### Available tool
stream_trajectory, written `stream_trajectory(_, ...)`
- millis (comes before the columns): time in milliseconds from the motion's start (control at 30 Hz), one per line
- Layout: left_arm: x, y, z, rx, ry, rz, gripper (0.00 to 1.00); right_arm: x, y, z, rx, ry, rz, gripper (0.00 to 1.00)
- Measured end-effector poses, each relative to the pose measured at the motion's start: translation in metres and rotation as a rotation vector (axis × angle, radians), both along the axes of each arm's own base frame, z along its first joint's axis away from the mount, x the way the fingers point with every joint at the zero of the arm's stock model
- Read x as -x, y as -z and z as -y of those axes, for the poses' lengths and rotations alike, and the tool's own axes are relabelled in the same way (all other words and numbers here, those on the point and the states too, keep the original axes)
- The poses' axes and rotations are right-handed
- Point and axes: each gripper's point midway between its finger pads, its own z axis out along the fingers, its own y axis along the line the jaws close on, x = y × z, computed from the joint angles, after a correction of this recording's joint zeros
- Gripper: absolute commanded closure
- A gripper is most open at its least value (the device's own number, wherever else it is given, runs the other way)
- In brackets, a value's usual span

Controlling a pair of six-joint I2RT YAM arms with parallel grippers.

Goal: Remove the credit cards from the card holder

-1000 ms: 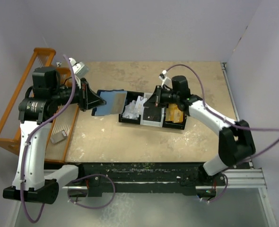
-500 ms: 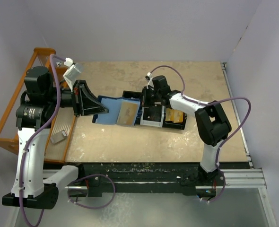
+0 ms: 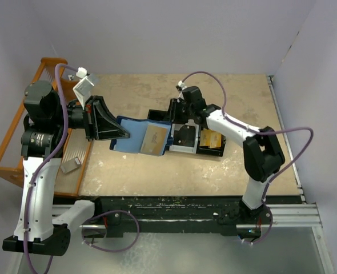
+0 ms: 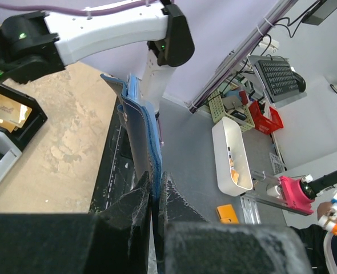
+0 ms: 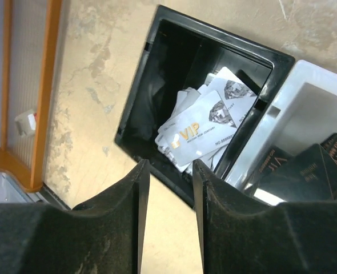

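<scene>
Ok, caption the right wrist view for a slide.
Right gripper, jaws apart and empty, over the black tray's compartment of silver VIP cards; black cards in the white one beside.

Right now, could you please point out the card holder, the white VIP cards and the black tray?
card holder [image 3: 131,134], top external view, on its open blue inner face.
white VIP cards [image 5: 200,129], right wrist view, on the topmost card.
black tray [image 5: 141,79], right wrist view, on its left wall.

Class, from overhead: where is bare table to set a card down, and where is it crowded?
Bare: table strips behind and in front of the tray. Crowded: centre-left, where the card holder overlaps the tray.
</scene>
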Motion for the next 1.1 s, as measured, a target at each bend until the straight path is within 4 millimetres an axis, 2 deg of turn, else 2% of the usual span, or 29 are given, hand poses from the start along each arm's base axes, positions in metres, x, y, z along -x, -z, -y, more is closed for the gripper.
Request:
stream_trajectory(67, 0.0, -0.001, 0.0, 0.001, 0.001, 0.003, 1.0, 0.003, -0.02, 0.005, 0.002, 0.005, 0.035, 0.53)
stream_trajectory(133, 0.001, -0.002, 0.0, 0.001, 0.001, 0.006, 1.0, 0.01, -0.058, 0.01, -0.029, 0.0, 0.102, 0.44)
stream_trajectory(200, 0.001, -0.002, 0.0, 0.002, 0.002, 0.008, 1.0, 0.026, -0.102, 0.012, -0.105, -0.035, 0.176, 0.37)
stream_trajectory(233, 0.001, -0.003, 0.0, 0.002, 0.003, 0.007, 1.0, 0.04, -0.128, 0.013, -0.164, -0.067, 0.233, 0.32)
stream_trajectory(300, 0.001, -0.004, 0.0, 0.003, 0.003, 0.004, 1.0, 0.07, -0.168, 0.018, -0.271, -0.13, 0.313, 0.24)
stream_trajectory(400, 0.001, -0.006, 0.0, 0.005, 0.006, 0.004, 1.0, 0.119, -0.227, 0.025, -0.462, -0.241, 0.477, 0.2)
stream_trajectory(467, 0.002, -0.008, 0.0, 0.006, 0.01, 0.005, 1.0, 0.151, -0.253, 0.029, -0.581, -0.324, 0.559, 0.2)
stream_trajectory(567, 0.003, -0.009, 0.0, 0.008, 0.015, 0.002, 1.0, 0.185, -0.276, 0.03, -0.711, -0.449, 0.62, 0.21)
stream_trajectory(667, 0.004, -0.01, 0.0, 0.009, 0.018, -0.002, 1.0, 0.205, -0.288, 0.029, -0.799, -0.549, 0.627, 0.24)
stream_trajectory(767, 0.004, -0.01, 0.0, 0.009, 0.018, -0.008, 1.0, 0.223, -0.303, 0.031, -0.878, -0.631, 0.644, 0.33)
stream_trajectory(967, 0.003, -0.01, 0.0, 0.01, 0.018, -0.003, 1.0, 0.242, -0.319, 0.034, -0.953, -0.706, 0.667, 0.57)
stream_trajectory(1100, 0.002, -0.008, 0.0, 0.01, 0.018, -0.007, 1.0, 0.243, -0.313, 0.026, -0.963, -0.721, 0.626, 0.6)
